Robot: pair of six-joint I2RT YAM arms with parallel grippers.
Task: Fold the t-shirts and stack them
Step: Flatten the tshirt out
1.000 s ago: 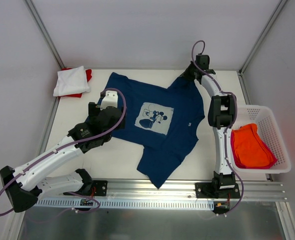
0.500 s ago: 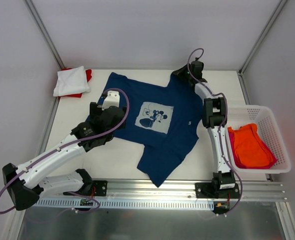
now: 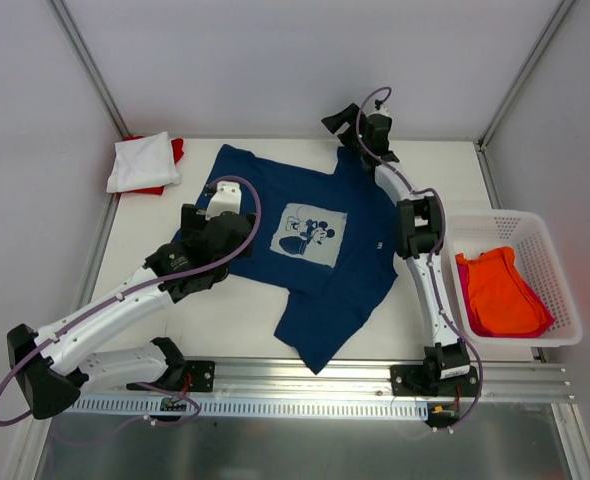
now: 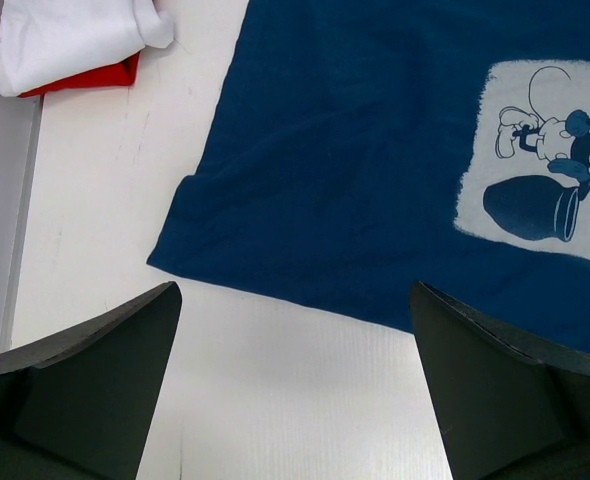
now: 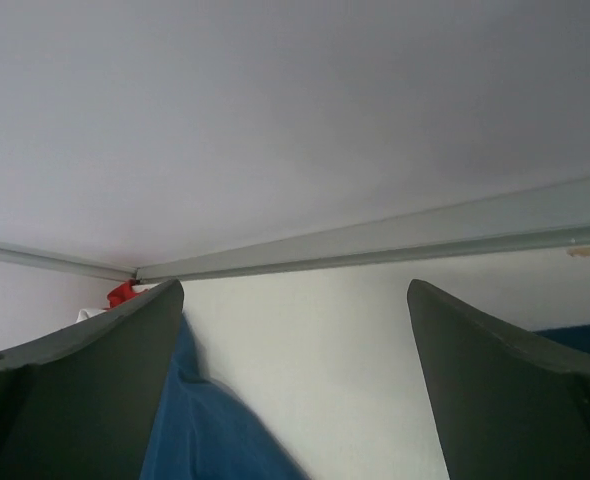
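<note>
White table (image 3: 245,322), plain pale grey back wall (image 3: 275,60), metal posts (image 3: 87,68) at rear corners, aluminium rail (image 3: 305,378) along near edge, soft even light

Left end effector (image 4: 293,292) and right end effector (image 5: 295,287) gape wide.

No text is legible; the navy t-shirt (image 3: 360,225) bears only a cartoon print (image 3: 308,237).
</note>
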